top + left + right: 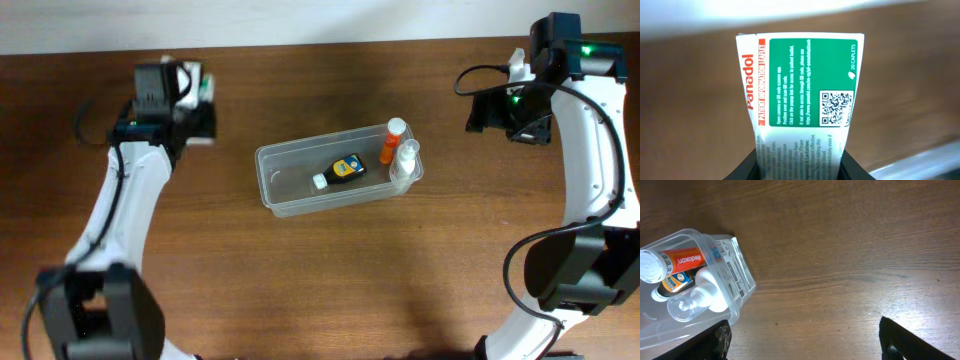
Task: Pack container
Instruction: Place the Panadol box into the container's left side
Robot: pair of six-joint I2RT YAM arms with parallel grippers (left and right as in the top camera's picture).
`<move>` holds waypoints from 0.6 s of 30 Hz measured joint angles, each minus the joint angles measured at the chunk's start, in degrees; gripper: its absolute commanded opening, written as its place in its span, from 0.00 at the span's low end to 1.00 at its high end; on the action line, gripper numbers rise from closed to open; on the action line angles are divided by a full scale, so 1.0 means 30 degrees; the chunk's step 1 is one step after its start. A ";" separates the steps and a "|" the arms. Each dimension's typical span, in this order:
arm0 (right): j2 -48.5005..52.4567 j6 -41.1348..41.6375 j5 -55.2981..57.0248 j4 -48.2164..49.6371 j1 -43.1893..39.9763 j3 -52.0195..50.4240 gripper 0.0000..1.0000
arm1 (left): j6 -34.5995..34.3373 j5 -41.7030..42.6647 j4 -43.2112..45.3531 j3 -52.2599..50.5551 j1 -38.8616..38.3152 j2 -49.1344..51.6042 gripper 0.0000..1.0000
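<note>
My left gripper point(800, 167) is clamped on the lower end of a box of tablets point(800, 85). The box stands up out of the jaws, with its green and white printed face toward my wrist camera. That hand hangs near the far edge of the counter point(200, 250), toward the far left corner. My right gripper point(810, 345) is spread wide with nothing between its fingers and sits up by the far right corner.

The tub point(275, 185) lies at the middle of the counter, well apart from both hands. Three things are already inside it. An orange tube point(393, 142) and a clear bottle point(405, 160) sit side by side at its right end, and a small dark bottle point(345, 168) with a yellow label lies near the middle. The left half of the tub looks bare.

I judge the packing mostly done. The box in my left hand is the only loose item I can see. What is left is to carry it across and set it down in that free left half.
</note>
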 measured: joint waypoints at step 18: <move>0.0000 0.0015 0.0000 0.0015 0.0000 -0.0029 0.86 | 0.6076 0.0430 -0.3687 0.0634 -0.7512 0.1166 0.31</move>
